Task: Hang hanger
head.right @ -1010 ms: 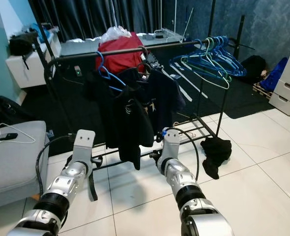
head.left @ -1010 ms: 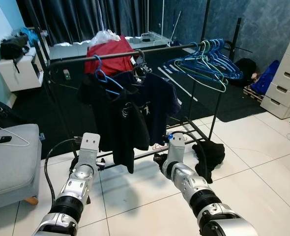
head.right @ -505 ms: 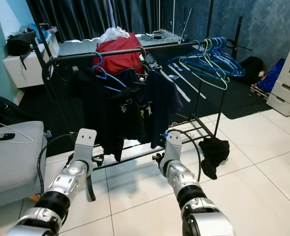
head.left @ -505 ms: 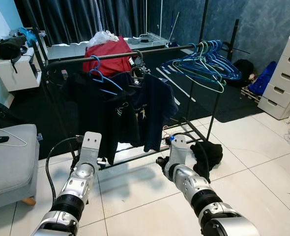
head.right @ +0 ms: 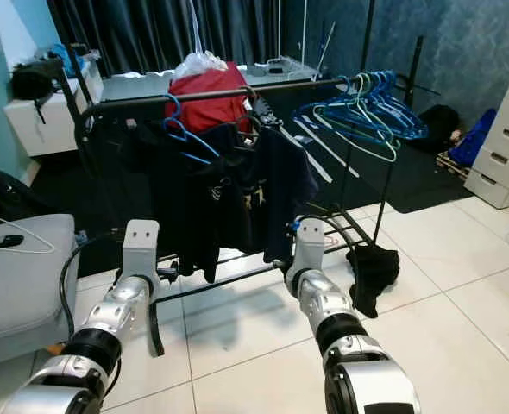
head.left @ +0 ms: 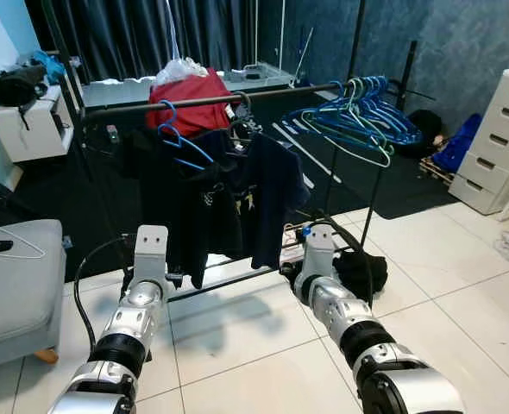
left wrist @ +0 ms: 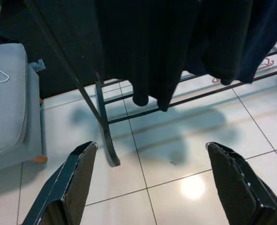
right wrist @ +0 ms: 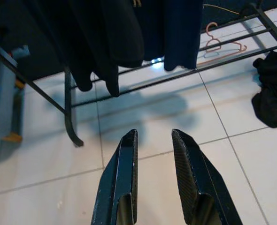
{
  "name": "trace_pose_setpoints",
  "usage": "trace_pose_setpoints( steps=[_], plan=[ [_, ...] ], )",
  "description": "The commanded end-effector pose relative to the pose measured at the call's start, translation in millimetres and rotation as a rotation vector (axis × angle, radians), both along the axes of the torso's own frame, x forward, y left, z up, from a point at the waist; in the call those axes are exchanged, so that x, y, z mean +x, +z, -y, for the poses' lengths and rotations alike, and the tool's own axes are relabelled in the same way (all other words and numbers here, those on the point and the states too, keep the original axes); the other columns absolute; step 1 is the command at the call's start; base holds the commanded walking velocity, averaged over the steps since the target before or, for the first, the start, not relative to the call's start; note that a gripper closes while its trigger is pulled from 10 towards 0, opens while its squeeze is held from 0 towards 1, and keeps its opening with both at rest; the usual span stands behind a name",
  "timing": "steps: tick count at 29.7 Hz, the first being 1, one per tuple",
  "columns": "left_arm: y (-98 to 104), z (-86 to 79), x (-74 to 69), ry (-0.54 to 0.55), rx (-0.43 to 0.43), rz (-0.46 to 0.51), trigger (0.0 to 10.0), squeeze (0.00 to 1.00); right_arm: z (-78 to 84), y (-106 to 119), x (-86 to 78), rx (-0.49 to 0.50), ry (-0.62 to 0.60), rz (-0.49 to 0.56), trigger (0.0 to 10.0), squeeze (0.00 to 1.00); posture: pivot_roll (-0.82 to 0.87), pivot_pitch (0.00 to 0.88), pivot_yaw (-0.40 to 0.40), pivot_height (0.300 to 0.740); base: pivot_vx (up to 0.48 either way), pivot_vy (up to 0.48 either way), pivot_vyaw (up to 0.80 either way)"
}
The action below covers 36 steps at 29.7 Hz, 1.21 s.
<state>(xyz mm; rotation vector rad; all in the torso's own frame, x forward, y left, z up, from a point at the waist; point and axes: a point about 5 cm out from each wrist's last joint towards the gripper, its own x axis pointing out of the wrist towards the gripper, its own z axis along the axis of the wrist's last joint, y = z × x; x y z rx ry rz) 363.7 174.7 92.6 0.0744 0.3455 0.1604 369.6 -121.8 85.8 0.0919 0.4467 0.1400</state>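
White tiled floor (head.left: 461, 285), dark curtains (head.left: 151, 34).

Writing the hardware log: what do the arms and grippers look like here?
Both arms are silver metal in ribbed segments with black ring joints, each ending in a flat pale-grey wrist block. A black cable loops beside the left arm and another arcs over the right arm, whose wrist carries a small blue connector. The left gripper and right gripper each have two long black textured fingers.
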Motion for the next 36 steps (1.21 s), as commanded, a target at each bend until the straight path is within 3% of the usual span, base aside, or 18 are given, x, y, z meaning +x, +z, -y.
trace_pose_setpoints(
  steps=[1,2,3,5,6,11,14,16,18,19,24,25,26,29,30,31,33,36],
  plan=[
    [-6,-5.4,-6.4,0.013,-0.021,-0.005,10.0,0.00,4.4,-4,-3.1,0.036,-0.046,0.016,10.0,0.00,0.00,0.054,0.000,0.740,0.000,0.000,0.00],
    [-8,-9.5,-11.9,0.065,-0.025,0.004,10.0,0.00,9.0,-4,-3.4,0.079,-0.106,0.041,10.0,0.00,0.01,0.078,0.002,0.740,0.000,0.000,0.00],
    [-9,-16.3,-17.0,0.123,-0.026,0.028,10.0,0.00,17.2,0,-2.4,0.109,-0.208,0.087,10.0,0.00,0.01,0.047,0.007,0.740,0.000,0.000,0.00],
    [-9,-21.2,-20.2,0.163,-0.027,0.046,10.0,0.00,23.2,3,-2.1,0.126,-0.280,0.117,10.0,0.00,0.01,0.018,0.009,0.740,0.000,0.000,0.00],
    [-8,-26.1,-20.5,0.189,-0.048,0.060,10.0,0.00,28.0,12,0.3,0.158,-0.337,0.196,10.0,0.00,0.01,0.010,0.011,0.740,0.000,0.000,0.00],
    [-1,-20.8,-12.5,0.121,-0.087,0.085,10.0,0.00,18.9,21,1.5,0.257,-0.283,0.273,10.0,0.00,0.01,0.041,-0.004,0.740,0.000,0.000,0.00],
    [9,-12.6,-7.1,0.067,-0.112,0.132,10.0,0.00,7.1,24,4.8,0.141,-0.152,0.247,10.0,0.00,0.01,0.046,-0.024,0.740,0.000,0.000,0.00],
    [9,-12.6,-7.1,0.067,-0.112,0.132,10.0,0.00,7.1,24,4.8,0.141,-0.152,0.247,10.0,0.00,0.01,0.046,-0.024,0.740,0.000,0.000,0.00],
    [4,-10.1,-12.7,0.097,-0.103,0.122,10.0,0.00,3.5,14,1.3,0.086,-0.098,0.163,10.0,0.00,0.03,0.035,-0.035,0.740,0.000,0.000,0.00],
    [3,-9.7,-16.0,0.106,-0.100,0.119,10.0,0.00,0.7,14,0.7,0.067,-0.069,0.174,10.0,0.00,0.03,0.040,-0.035,0.740,0.000,0.000,0.00],
    [-3,-17.2,-22.7,0.176,-0.168,0.096,10.0,0.00,-0.3,11,-2.1,0.107,-0.077,0.154,10.0,0.00,0.03,0.079,-0.024,0.740,0.000,0.000,0.00],
    [-2,-16.8,-23.4,0.159,-0.199,0.102,10.0,0.00,1.3,8,-4.6,0.135,-0.109,0.145,10.0,0.00,0.04,0.007,-0.018,0.740,0.000,0.000,0.00],
    [1,-15.3,-22.8,0.127,-0.202,0.117,10.0,0.00,2.0,6,-6.3,0.155,-0.119,0.145,10.0,0.00,0.04,0.007,-0.018,0.740,0.000,0.000,0.00],
    [3,-13.6,-21.9,0.097,-0.197,0.130,10.0,0.00,2.2,6,-7.3,0.166,-0.120,0.153,10.0,0.00,0.04,0.007,-0.018,0.740,0.000,0.000,0.00],
    [1,-17.5,-21.4,0.132,-0.188,0.117,10.0,0.00,5.7,4,-8.4,0.131,-0.120,0.165,10.0,0.00,0.04,0.083,-0.005,0.740,0.000,0.000,0.00],
    [1,-17.5,-21.4,0.132,-0.188,0.117,10.0,0.00,5.7,4,-8.4,0.131,-0.120,0.165,10.0,0.00,0.04,0.083,-0.005,0.740,0.000,0.000,0.00],
    [-1,-20.8,-20.0,0.148,-0.093,0.090,10.0,0.00,3.9,5,-9.0,0.065,-0.094,0.182,10.0,0.00,0.04,0.042,0.001,0.740,0.000,0.000,0.00],
    [-4,-16.0,-17.8,0.134,-0.060,0.052,10.0,0.00,1.6,4,-8.3,0.027,-0.081,0.152,10.0,0.00,0.04,0.073,-0.002,0.740,0.000,0.000,0.00]
  ],
)
